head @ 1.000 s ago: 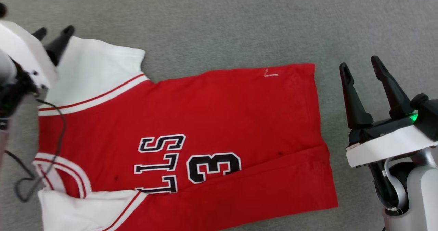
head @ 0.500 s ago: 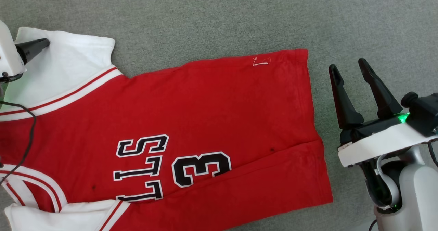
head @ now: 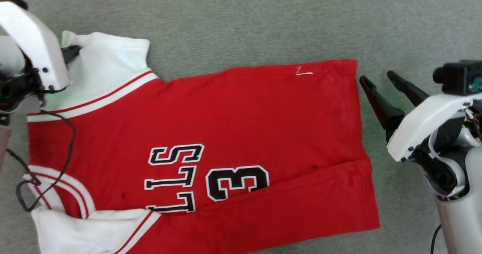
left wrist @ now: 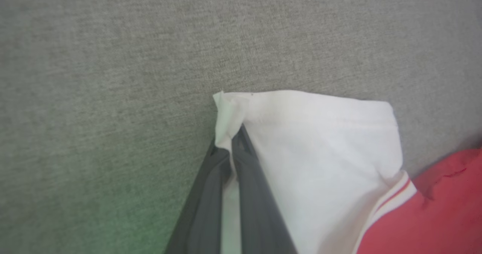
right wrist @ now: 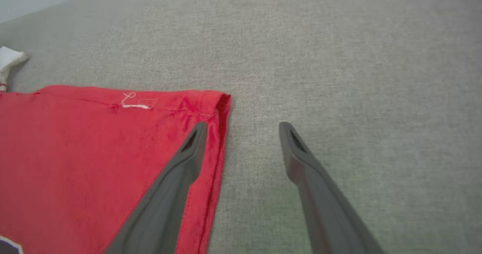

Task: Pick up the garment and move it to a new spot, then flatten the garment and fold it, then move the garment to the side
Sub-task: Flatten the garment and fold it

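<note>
The garment [head: 244, 126], a red jersey with white sleeves and black-and-white lettering, lies spread flat on the grey surface, collar to the left. My left gripper [head: 75, 51] is at the far-left white sleeve [head: 109, 66], shut on its outer corner. In the left wrist view the two fingers [left wrist: 252, 182] pinch the sleeve's [left wrist: 320, 152] folded edge. My right gripper [head: 377, 77] stands open beside the hem's far corner. In the right wrist view, the right gripper [right wrist: 244, 128] straddles the hem: one finger [right wrist: 177, 186] lies over the red cloth [right wrist: 94, 152], the other over bare surface.
Grey fabric surface [head: 263, 20] runs all around the jersey. A black cable [head: 69, 141] from my left arm loops across the shoulder and collar area. A lower fold of red cloth [head: 301, 205] runs along the near side. A small white thread [head: 304, 72] marks the hem corner.
My left gripper has gone from open to shut on the sleeve corner. The right gripper has tipped forward toward the hem corner. The head camera has shifted between frames.
</note>
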Robot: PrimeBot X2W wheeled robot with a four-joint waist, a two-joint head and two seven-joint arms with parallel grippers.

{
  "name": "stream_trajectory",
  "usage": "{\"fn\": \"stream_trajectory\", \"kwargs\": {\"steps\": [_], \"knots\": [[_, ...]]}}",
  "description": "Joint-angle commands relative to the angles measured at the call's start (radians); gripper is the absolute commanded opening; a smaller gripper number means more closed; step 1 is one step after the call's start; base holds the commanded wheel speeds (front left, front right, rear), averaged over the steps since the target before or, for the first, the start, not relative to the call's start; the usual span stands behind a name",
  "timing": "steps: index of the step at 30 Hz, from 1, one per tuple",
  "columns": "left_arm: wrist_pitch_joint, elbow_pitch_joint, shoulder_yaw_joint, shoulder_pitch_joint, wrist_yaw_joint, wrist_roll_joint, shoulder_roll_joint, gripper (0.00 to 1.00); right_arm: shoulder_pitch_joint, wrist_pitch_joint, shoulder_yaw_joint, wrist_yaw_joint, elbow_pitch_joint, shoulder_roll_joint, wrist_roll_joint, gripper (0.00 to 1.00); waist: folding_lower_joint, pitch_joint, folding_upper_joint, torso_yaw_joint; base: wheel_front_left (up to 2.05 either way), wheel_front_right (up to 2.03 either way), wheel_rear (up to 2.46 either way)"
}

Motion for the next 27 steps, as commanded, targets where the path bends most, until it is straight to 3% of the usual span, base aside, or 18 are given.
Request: {"fn": "stream_trajectory", "kwargs": {"steps": [1,14,15,16,17,27], "knots": [[-0.02,-0.018,-0.008,-0.017,-0.013,0.011,-0.018,0.0,-0.04,0.073,0.015,0.0,0.02,-0.025,0.025,1.0,-0.0001,-0.004,0.0,0.038,0.0,0.0,0.0],[-0.102,-0.139,0.007,-0.027,-0.032,0.013,-0.042,0.0,-0.156,0.399,0.078,-0.001,0.212,-0.063,0.06,1.0,-0.0001,0.036,0.0,0.124,0.0,0.0,0.0],[-0.109,-0.142,0.006,-0.02,-0.034,0.013,-0.044,0.0,-0.156,0.426,0.086,-0.001,0.228,-0.063,0.064,0.75,-0.0001,0.036,0.0,0.129,0.0,0.0,0.0],[-0.115,-0.144,0.007,-0.014,-0.035,0.012,-0.046,0.0,-0.156,0.449,0.088,-0.001,0.24,-0.057,0.073,0.32,-0.0001,0.034,0.0,0.133,0.0,0.0,0.0],[-0.123,-0.147,0.009,-0.008,-0.036,0.013,-0.047,0.0,-0.159,0.465,0.093,-0.001,0.245,-0.056,0.076,0.0,-0.0001,0.032,0.0,0.136,0.0,0.0,0.0],[-0.257,-0.16,0.05,0.127,-0.049,-0.019,-0.062,0.0,-0.153,0.392,0.064,0.0,0.103,-0.126,0.03,0.0,-0.0001,-0.09,0.0,0.174,0.0,0.0,0.0]]}}
